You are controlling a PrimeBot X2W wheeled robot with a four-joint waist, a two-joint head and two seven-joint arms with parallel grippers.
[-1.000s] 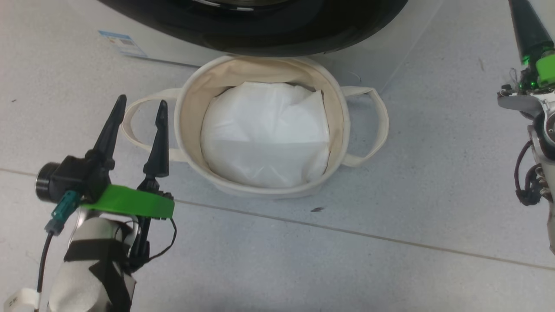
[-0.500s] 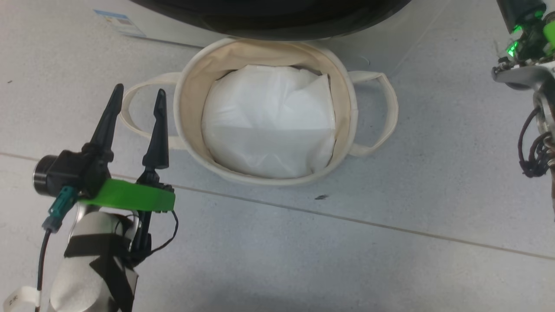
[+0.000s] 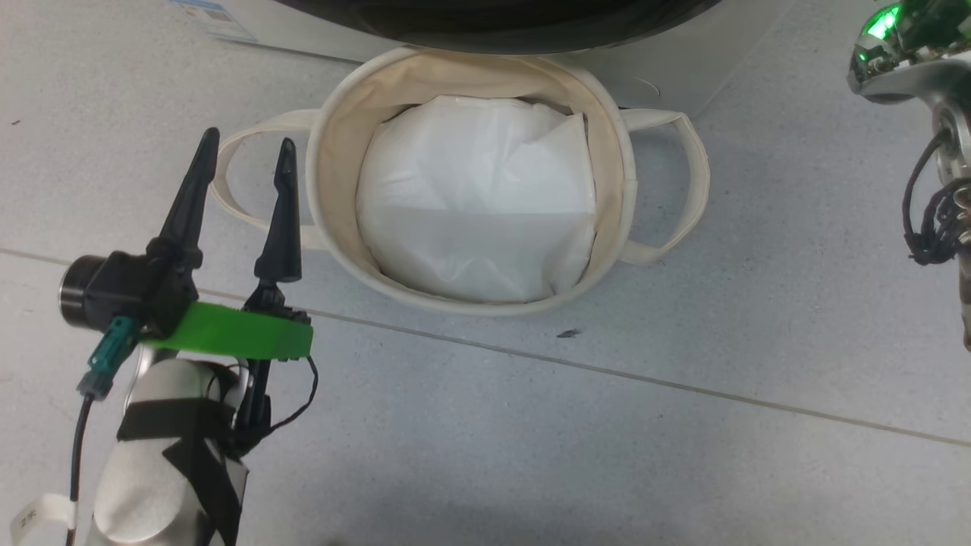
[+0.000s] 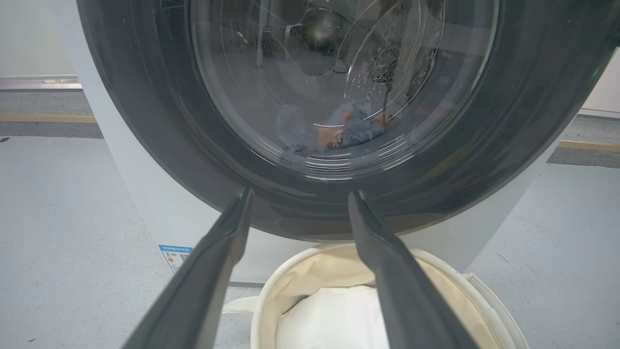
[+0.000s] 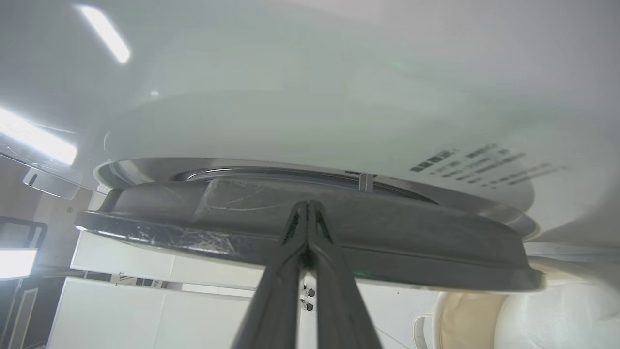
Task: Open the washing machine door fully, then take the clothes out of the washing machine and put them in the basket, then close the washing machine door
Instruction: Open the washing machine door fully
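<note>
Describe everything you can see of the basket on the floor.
The basket is a small round tub of cream canvas-like fabric, upright on the grey floor, partly under the washing machine door. Two loop strap handles stick out sideways, one each side. A crumpled white lining fills its inside, with nothing else on it. Its far rim sits close to the washing machine; contact cannot be told. Nothing grips it.

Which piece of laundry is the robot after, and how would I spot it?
Find the white washing machine and look through its round, black-rimmed glass door. Low in the steel drum lies a crumpled light blue garment with small orange-brown prints. Unlike the plain white sheet in the cream basket on the floor, it is coloured, patterned and inside the machine.
</note>
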